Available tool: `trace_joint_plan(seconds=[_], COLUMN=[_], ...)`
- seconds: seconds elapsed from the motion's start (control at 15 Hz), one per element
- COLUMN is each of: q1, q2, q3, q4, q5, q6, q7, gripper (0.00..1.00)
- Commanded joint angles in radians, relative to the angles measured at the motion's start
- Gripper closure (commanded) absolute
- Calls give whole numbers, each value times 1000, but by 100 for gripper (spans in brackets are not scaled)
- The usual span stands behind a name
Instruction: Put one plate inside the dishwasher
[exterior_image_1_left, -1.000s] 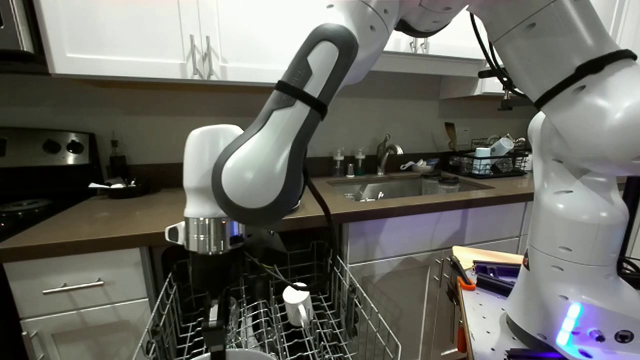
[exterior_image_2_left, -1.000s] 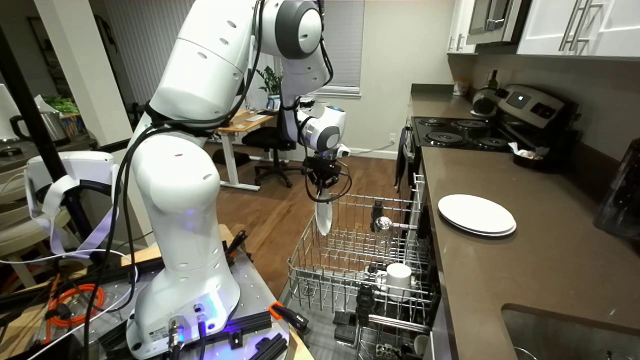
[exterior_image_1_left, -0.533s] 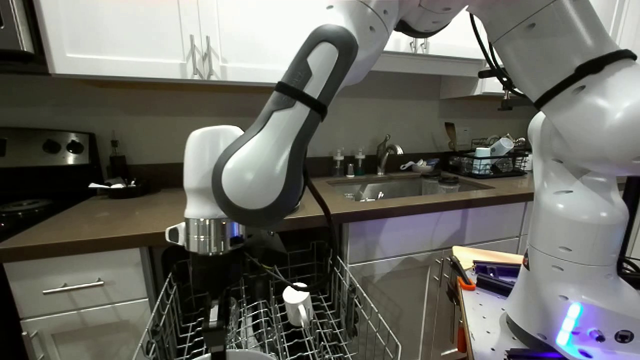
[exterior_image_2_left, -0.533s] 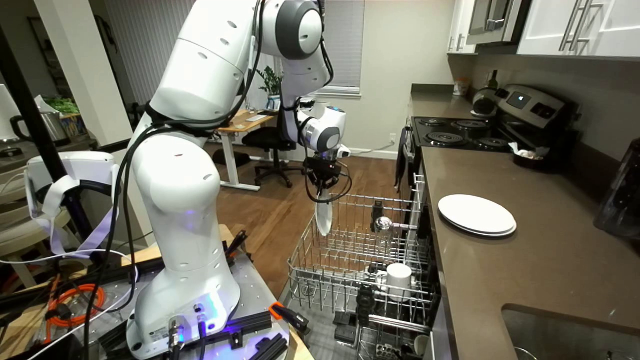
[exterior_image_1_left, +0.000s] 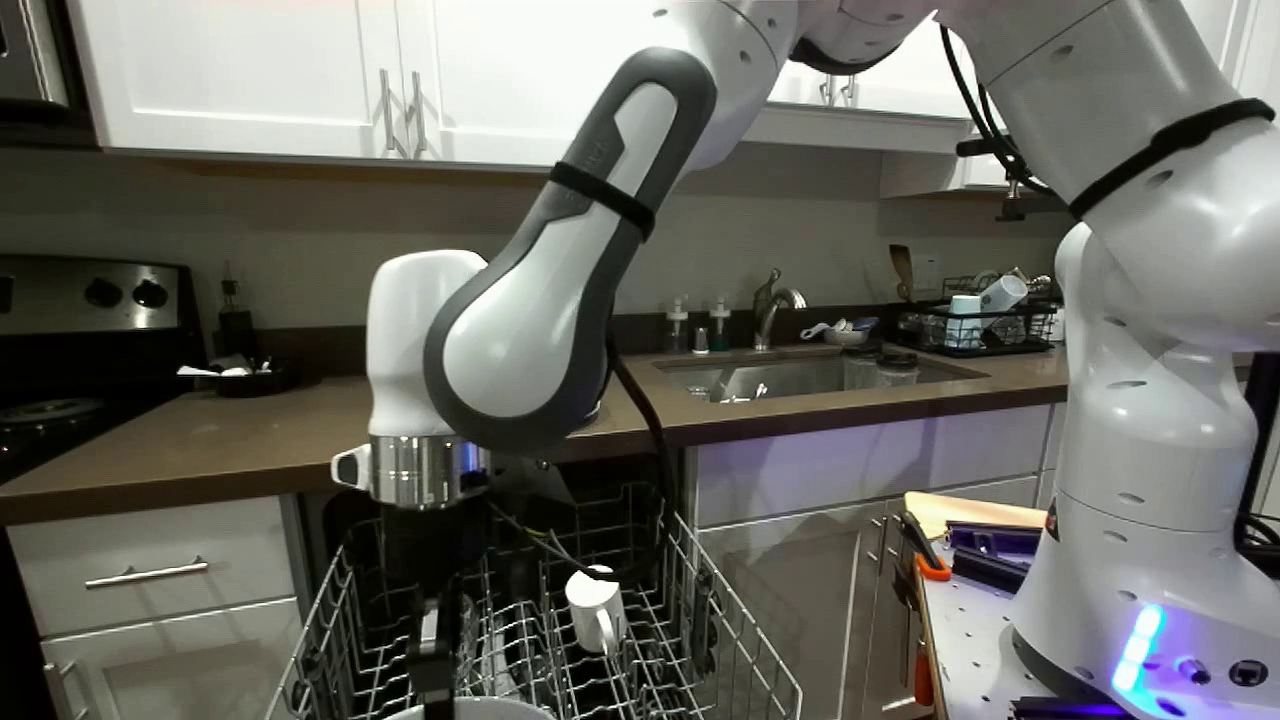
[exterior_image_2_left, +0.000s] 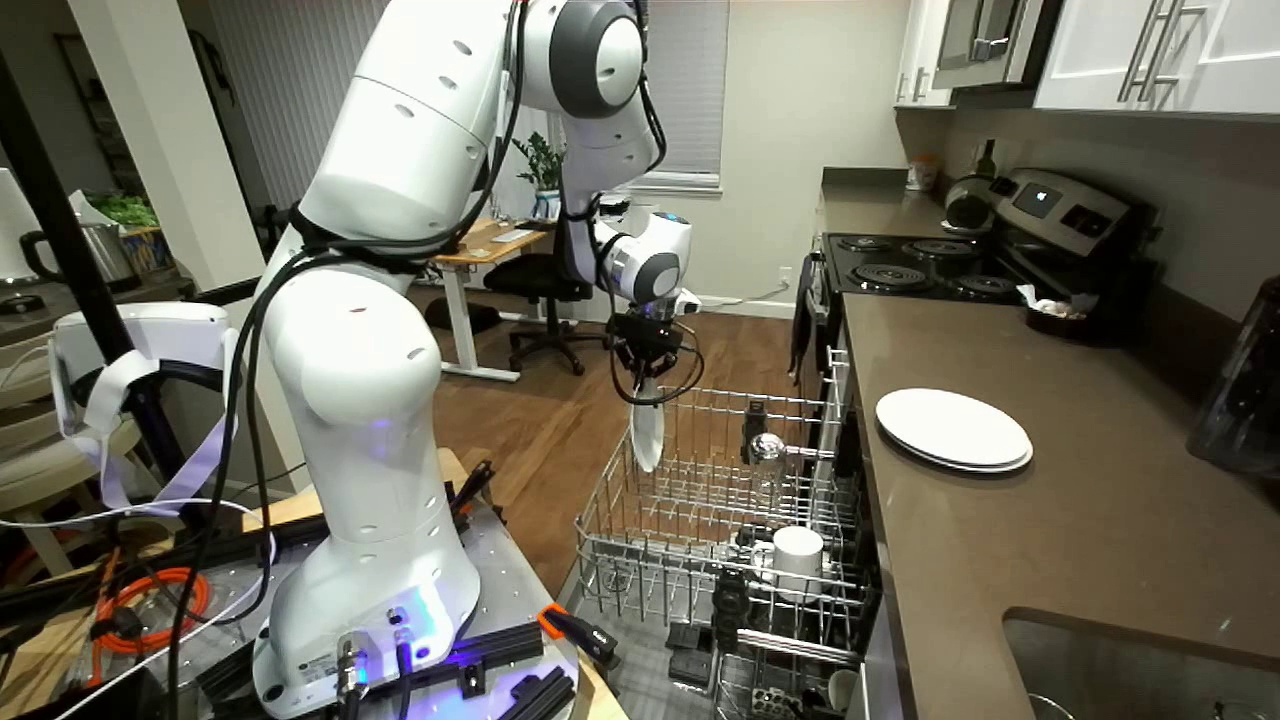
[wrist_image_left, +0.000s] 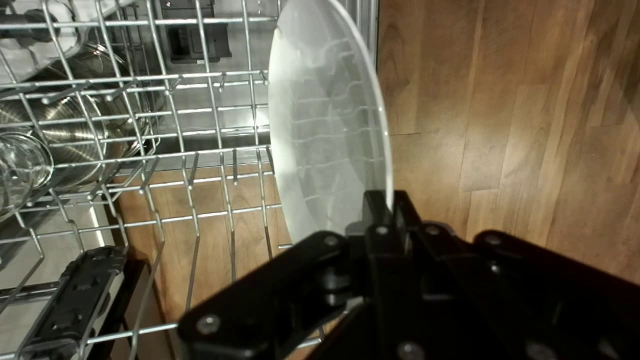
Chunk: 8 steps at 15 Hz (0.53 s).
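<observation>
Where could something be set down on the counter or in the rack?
Counter: bare between stove, dark dish and stacked plates, and from plates to sink. Rack: open left of the held plate in the wrist view. Crowded: drying basket beyond the sink. Taken: where the mug sits.

The end effector (wrist_image_left: 388, 201) grips 1 plate (wrist_image_left: 327, 125) by the rim, dishwasher rack (wrist_image_left: 216, 108) behind.

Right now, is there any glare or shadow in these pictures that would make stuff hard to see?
In the wrist view, the plate carries pale lines, likely reflections of the rack, and the black jaws show little detail; in an exterior view, the back of the dishwasher sinks into deep shadow and the cupboards look washed out; in both exterior views, the blue light flares.
</observation>
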Motion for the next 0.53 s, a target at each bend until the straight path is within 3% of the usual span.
trace_joint_plan(seconds=[0.0, 0.47], q1=[36, 41], q2=[-85, -113], q3=[-30, -24], q4=[-29, -27], q5=[1, 23], q6=[-49, -50], q7=[23, -21], gripper=[99, 99])
